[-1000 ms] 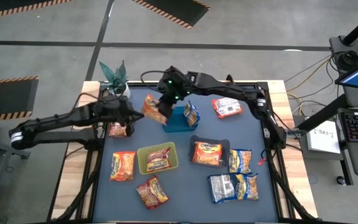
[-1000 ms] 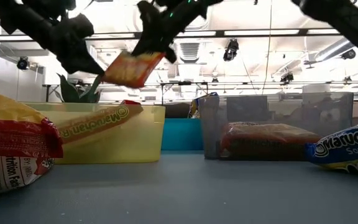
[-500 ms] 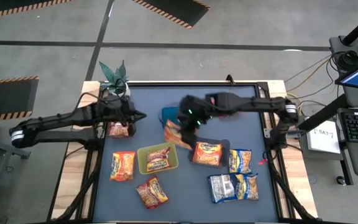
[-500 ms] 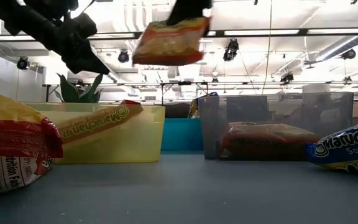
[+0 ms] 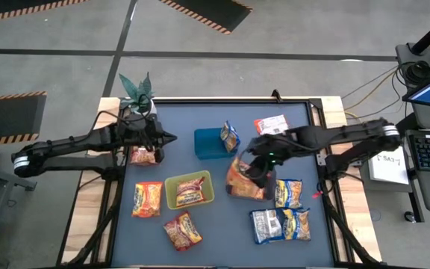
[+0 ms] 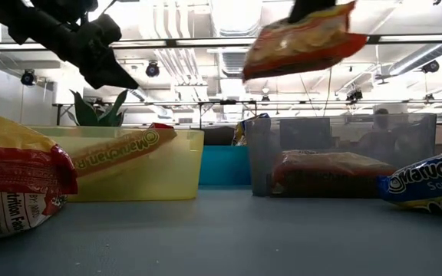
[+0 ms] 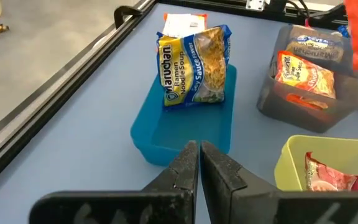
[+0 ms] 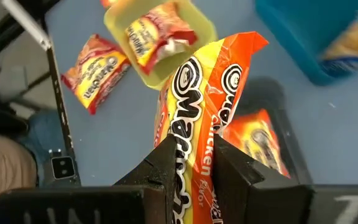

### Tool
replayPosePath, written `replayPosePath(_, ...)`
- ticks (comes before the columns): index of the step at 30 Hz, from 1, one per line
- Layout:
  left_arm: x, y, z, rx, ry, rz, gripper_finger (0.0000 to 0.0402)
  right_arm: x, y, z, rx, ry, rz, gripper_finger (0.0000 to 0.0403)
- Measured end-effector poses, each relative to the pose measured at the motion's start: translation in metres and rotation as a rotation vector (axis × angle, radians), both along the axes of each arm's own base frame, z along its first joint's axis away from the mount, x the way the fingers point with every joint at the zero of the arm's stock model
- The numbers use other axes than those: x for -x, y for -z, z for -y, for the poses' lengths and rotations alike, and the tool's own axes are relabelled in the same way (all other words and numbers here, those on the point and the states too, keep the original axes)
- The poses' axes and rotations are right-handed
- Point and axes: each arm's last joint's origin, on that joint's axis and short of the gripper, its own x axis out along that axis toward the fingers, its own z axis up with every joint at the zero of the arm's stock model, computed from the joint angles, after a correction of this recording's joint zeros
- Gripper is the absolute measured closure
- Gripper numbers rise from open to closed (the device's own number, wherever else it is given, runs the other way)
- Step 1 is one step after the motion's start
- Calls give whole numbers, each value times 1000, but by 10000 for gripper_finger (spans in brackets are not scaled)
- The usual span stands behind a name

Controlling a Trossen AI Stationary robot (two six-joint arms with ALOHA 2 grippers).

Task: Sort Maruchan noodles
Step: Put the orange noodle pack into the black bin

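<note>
My right gripper (image 5: pixel 262 161) is shut on an orange Maruchan packet (image 5: pixel 239 179), high over the black tray (image 5: pixel 269 173); in the low view the packet (image 6: pixel 301 42) hangs in the air. My left gripper (image 5: pixel 166 138) hovers shut beside the blue tray (image 5: pixel 206 146), its fingers (image 7: pixel 199 158) closed on nothing. A blue-and-yellow packet (image 7: pixel 194 65) stands leaning in the blue tray. The yellow-green tray (image 5: pixel 189 190) holds a red-orange packet. The black tray holds an orange packet (image 8: pixel 257 140). My right gripper pinches the orange packet between its two fingers near one end (image 8: pixel 194 134), coming from above at a slant. The rest of the packet (image 8: pixel 204 81) sticks out past the fingertips. It is lifted clear of everything and tilted, one end higher (image 6: pixel 344 15).
Loose packets lie on the mat: a pink-white one (image 5: pixel 271 125) at the far side, orange ones (image 5: pixel 147 199) (image 5: pixel 183 230) near the yellow-green tray, a red one (image 5: pixel 142 155) under the left arm, blue-and-yellow ones (image 5: pixel 288 193) (image 5: pixel 278 224) at the near right. A plant (image 5: pixel 136 90) stands at the far left corner.
My right gripper has carried the orange packet from beside the blue tray toward the table's right and near edge, ending over the black tray. The packet stayed in the shut fingers and turned as it went.
</note>
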Motion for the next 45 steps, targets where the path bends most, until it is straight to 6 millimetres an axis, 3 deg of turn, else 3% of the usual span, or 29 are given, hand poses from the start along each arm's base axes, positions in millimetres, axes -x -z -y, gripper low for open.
replayPosePath(8,-2,-4,-1,-19,2,40,402,55,8,7,55,220,-33,331)
replayPosePath(16,-3,-4,-1,-22,2,50,402,71,44,9,86,208,-123,331)
replayPosePath(26,-9,-4,-3,-26,3,62,402,34,72,5,265,-8,-112,331)
replayPosePath(30,-11,-2,-4,-23,2,52,402,16,70,3,323,-84,-125,331)
replayPosePath(37,-13,1,-5,-16,2,35,402,-12,49,0,417,-184,-75,331)
replayPosePath(39,-14,2,-5,-15,2,30,402,-17,49,-1,496,-303,-107,331)
replayPosePath(45,-15,3,-5,-15,3,25,402,-18,59,-5,748,-892,-288,331)
